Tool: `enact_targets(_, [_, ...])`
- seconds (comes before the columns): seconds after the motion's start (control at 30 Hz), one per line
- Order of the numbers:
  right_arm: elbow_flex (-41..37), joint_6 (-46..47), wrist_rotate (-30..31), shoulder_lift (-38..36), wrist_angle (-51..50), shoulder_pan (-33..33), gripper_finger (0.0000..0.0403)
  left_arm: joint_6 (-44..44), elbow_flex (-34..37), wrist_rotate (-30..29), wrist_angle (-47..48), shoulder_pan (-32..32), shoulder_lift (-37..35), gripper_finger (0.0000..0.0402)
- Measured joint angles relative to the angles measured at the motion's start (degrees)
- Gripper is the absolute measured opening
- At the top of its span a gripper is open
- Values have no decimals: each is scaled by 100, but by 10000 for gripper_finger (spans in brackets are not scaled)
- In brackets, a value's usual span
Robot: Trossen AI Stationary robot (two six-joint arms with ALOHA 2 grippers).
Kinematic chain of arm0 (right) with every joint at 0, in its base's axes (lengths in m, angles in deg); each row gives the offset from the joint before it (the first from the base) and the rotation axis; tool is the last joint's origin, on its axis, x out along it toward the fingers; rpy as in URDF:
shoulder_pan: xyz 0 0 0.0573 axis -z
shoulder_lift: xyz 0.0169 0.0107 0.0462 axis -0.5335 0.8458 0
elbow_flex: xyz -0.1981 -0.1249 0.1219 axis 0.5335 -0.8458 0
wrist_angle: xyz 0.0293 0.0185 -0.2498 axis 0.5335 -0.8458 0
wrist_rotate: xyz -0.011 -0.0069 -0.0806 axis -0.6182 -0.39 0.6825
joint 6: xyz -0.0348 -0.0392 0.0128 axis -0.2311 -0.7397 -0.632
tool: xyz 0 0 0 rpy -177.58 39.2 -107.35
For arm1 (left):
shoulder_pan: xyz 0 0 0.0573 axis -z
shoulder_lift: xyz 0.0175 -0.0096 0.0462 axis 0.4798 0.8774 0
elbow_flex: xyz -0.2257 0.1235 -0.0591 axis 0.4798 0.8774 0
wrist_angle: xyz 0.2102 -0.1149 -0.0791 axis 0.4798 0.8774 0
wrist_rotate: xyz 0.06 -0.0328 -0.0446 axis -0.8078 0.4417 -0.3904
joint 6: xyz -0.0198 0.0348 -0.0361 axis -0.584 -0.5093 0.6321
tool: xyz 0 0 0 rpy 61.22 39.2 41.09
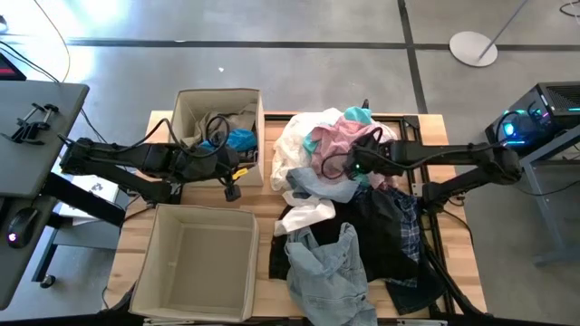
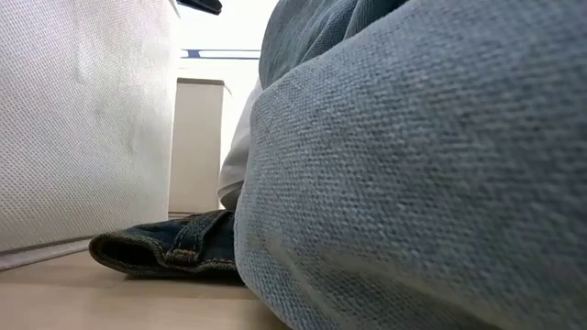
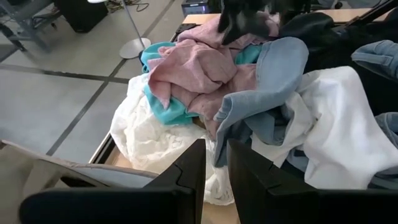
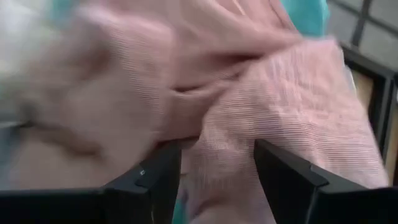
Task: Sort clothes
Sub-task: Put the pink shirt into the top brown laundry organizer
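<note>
The clothes lie in a pile [image 1: 349, 199] on the table's right half: white, pink [image 1: 340, 136], turquoise, black, plaid and pale denim [image 1: 326, 267] garments. My right gripper [image 1: 349, 166] is over the pile's far part, open, with a ridge of the pink garment [image 4: 217, 124] between its fingers. My left gripper [image 1: 233, 188] is shut and holds nothing, beside the far bin's right wall, left of the pile. Its wrist view [image 3: 216, 168] looks at the pink [image 3: 199, 68], turquoise, white and pale denim garments. My right gripper comes at the pink garment from above, one finger [image 4: 158, 177] on each side of a raised fold [image 4: 217, 155]. The view is blurred, and I cannot tell whether the fingers touch the cloth.
Two beige fabric bins stand at the left: the far one [image 1: 195, 100] holds a blue cloth [image 1: 240, 140], the near one [image 1: 159, 263] is by the front edge. In the low view pale denim [image 2: 413, 183] fills the right, with a dark denim waistband [image 2: 174, 249] on the table.
</note>
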Motion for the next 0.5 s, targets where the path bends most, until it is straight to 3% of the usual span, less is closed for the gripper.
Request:
enact_targets(0.13, [-684,-461,-213,0,768,377,166,-5,0,-2,0,-2,0,56])
enact_targets(0.33, [-1290,-1604,-708,0,2793,498,23,-4,0,-2,0,-2,0,56])
enact_targets(0.5, [-905,-2483,-549,-219,3719,497,20,-4,0,3,0,-2,0,56])
